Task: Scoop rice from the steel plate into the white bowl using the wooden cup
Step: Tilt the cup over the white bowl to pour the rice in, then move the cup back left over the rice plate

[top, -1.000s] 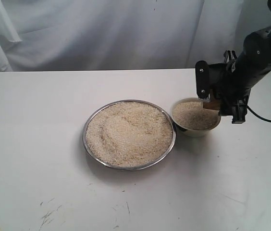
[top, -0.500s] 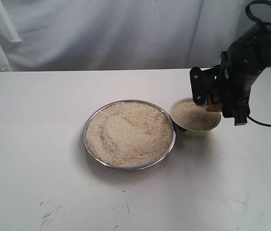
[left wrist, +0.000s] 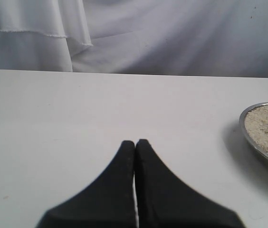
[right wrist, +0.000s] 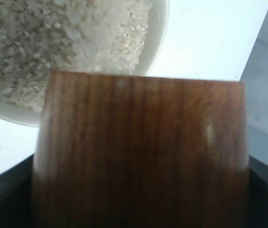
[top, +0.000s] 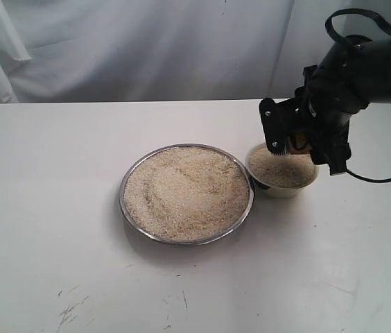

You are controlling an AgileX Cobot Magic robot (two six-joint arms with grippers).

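Right claw [top: 302, 143], pinching wooden cup [right wrist: 138, 152], is tipping it over white bowl [top: 282, 192] beneath it; rice still pouring in.

Held high and tilted downward, black right hand [top: 298, 144] clamped around reddish-brown wooden cup [right wrist: 138, 152]; black left hand [left wrist: 135, 142] level, pressed closed.

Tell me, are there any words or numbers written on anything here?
No words, numbers or signs can be read anywhere.
The wooden cup shows only wood grain.
The white bowl and the steel plate are plain.
The dark marks on the table are scratches, not letters.
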